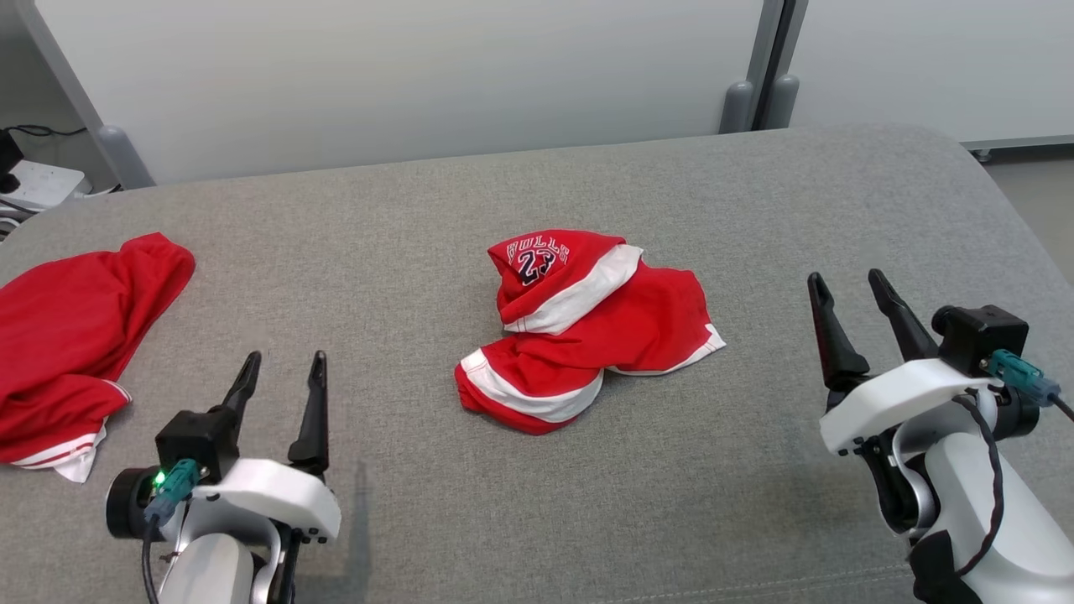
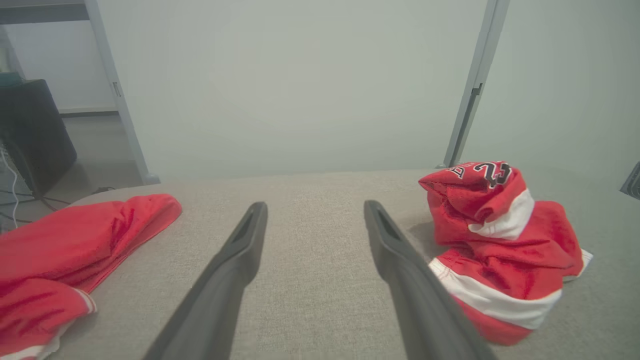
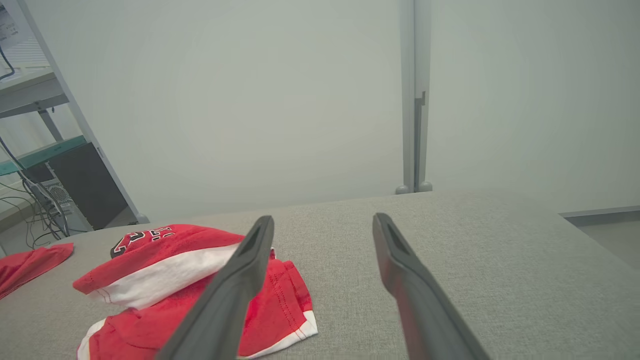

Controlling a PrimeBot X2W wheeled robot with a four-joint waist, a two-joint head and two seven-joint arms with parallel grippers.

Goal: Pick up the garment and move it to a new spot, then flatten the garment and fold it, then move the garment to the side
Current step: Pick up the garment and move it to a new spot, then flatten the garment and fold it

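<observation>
Looking down, I saw the garment (image 1: 587, 327) crumpled mid-way across the grey surface (image 1: 755, 210) (red, white trim), between the grippers and touching neither. The left gripper (image 1: 285, 359) and right gripper (image 1: 846, 278) stood spread wide, both empty. Another red cloth (image 1: 75, 335) lay far left.

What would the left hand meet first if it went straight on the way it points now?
Probably nothing soon: the left hand points along bare grey surface, between the crumpled garment on its right and another red cloth. Beyond that stands the pale wall; depth is unclear.
</observation>
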